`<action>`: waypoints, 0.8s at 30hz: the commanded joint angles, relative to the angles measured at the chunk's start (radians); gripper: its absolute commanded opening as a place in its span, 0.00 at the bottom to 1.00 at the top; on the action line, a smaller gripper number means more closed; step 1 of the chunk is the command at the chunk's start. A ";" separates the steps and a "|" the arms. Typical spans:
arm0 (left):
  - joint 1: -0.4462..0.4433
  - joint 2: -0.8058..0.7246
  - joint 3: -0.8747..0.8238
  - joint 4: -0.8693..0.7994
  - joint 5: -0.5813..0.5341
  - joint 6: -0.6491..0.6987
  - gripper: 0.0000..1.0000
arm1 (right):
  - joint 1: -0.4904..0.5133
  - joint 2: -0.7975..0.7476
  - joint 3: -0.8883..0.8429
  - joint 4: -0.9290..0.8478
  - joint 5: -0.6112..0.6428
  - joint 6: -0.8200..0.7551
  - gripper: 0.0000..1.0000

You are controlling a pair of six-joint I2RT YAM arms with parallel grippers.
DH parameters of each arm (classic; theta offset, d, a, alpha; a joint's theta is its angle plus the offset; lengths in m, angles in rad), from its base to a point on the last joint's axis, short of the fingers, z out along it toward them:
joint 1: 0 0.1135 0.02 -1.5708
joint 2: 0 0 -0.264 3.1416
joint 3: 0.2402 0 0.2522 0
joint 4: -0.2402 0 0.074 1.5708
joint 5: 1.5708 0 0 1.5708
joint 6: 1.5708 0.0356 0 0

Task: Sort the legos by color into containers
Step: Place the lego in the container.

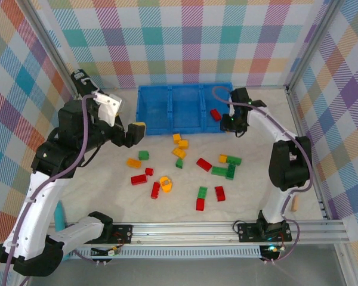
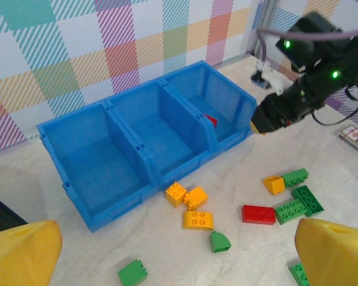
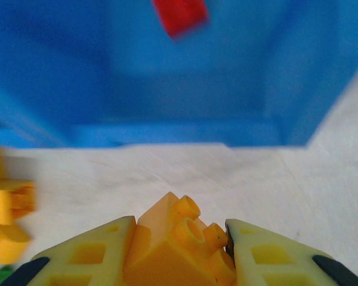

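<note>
Right jaws clench a yellow-orange brick (image 3: pixel 179 250) just before the front wall of the blue tray (image 1: pixel 167 128), at its right compartment, where one red brick (image 1: pixel 215 114) lies. Left jaws stand wide apart near the tray's left end. The three-compartment tray sits by the back wall. Loose legos (image 1: pixel 204 164) scatter mid-counter: six red, about six green, six yellow-orange. Bare counter (image 1: pixel 250 179) flanks them.

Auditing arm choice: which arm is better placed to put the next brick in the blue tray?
Right, probably. Its pincer is shut on an orange brick just in front of the blue tray; the left pincer hangs open and empty.
</note>
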 commanded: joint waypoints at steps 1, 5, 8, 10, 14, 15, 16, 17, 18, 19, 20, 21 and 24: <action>-0.009 -0.023 -0.023 0.036 -0.014 0.016 1.00 | 0.069 -0.035 0.141 -0.026 0.008 -0.062 0.32; -0.009 -0.032 -0.034 0.041 -0.012 0.015 1.00 | 0.126 0.042 0.294 0.025 0.046 -0.104 0.32; -0.009 -0.029 -0.035 0.043 -0.012 0.014 1.00 | 0.153 0.119 0.360 0.105 0.062 -0.131 0.31; -0.009 -0.028 -0.030 0.040 -0.008 0.013 1.00 | 0.172 0.177 0.402 0.140 0.082 -0.154 0.31; -0.009 -0.037 -0.038 0.054 0.017 0.009 1.00 | 0.198 0.265 0.451 0.204 0.108 -0.174 0.31; -0.009 -0.037 -0.039 0.055 0.019 0.008 1.00 | 0.201 0.288 0.464 0.214 0.105 -0.174 0.31; -0.009 -0.036 -0.039 0.054 0.019 0.009 1.00 | 0.205 0.310 0.478 0.224 0.101 -0.175 0.31; -0.009 -0.034 -0.039 0.051 0.014 0.010 1.00 | 0.208 0.332 0.494 0.226 0.102 -0.174 0.31; -0.009 -0.034 -0.040 0.046 0.008 0.010 1.00 | 0.211 0.357 0.519 0.221 0.099 -0.172 0.31; -0.009 -0.034 -0.041 0.043 0.006 0.010 1.00 | 0.213 0.382 0.543 0.215 0.097 -0.172 0.31; -0.009 -0.035 -0.043 0.041 0.007 0.009 1.00 | 0.215 0.404 0.561 0.208 0.093 -0.172 0.31; -0.009 -0.037 -0.045 0.043 0.005 0.010 1.00 | 0.216 0.427 0.581 0.202 0.087 -0.173 0.31; -0.009 -0.036 -0.052 0.041 0.005 0.006 1.00 | 0.221 0.488 0.631 0.179 0.079 -0.188 0.31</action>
